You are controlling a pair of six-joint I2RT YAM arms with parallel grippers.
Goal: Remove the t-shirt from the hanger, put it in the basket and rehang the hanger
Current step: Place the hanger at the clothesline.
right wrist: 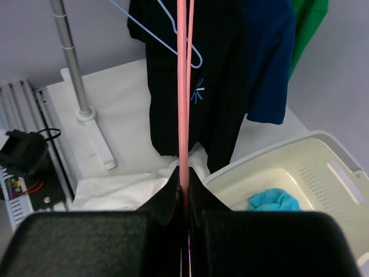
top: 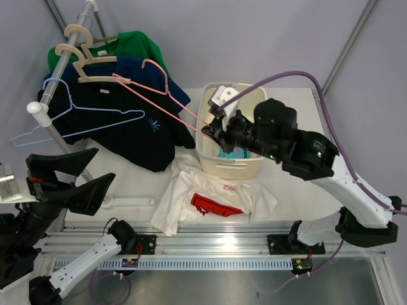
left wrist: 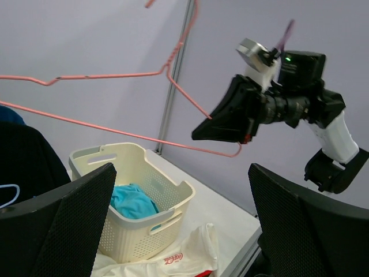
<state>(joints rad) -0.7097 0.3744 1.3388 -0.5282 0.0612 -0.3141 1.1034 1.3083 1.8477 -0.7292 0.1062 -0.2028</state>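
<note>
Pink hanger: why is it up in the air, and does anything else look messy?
The pink hanger is bare, held tilted in mid-air by the right gripper. A white t-shirt lies crumpled on the table beside the basket, not in it.

Plain pale grey walls (top: 254, 32) back a white table (top: 289, 203) edged by an aluminium rail (top: 210, 243).

Black-and-white arms (top: 351, 185), purple cable (top: 299, 74), seemingly mesh-textured fingers (left wrist: 72, 222)

A cream basket (left wrist: 138, 236) holds a turquoise cloth (left wrist: 131, 202); black shirt (top: 137, 136), navy shirt (top: 175, 95), green shirt (top: 137, 44) hang from the rail (top: 54, 79).
</note>
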